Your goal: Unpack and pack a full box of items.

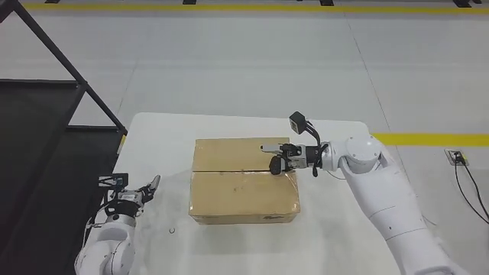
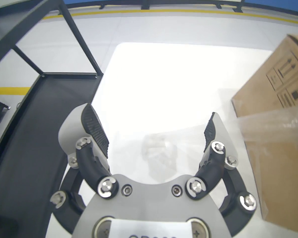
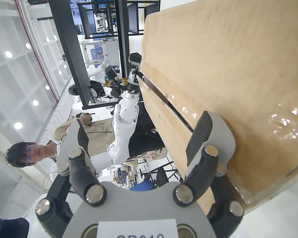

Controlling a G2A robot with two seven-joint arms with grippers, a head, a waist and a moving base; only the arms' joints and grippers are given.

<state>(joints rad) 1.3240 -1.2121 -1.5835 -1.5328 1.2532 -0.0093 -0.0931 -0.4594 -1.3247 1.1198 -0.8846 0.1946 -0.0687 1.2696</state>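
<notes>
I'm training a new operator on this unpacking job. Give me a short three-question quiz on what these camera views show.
1. True or false: the box on the table has its top flaps folded shut.
2. Which hand is over the top of the box? A: the left hand. B: the right hand.
3. Fill in the blank: the left hand is open, beside the box, and holds ____.

Key: 1 true; 2 B; 3 nothing.
</notes>
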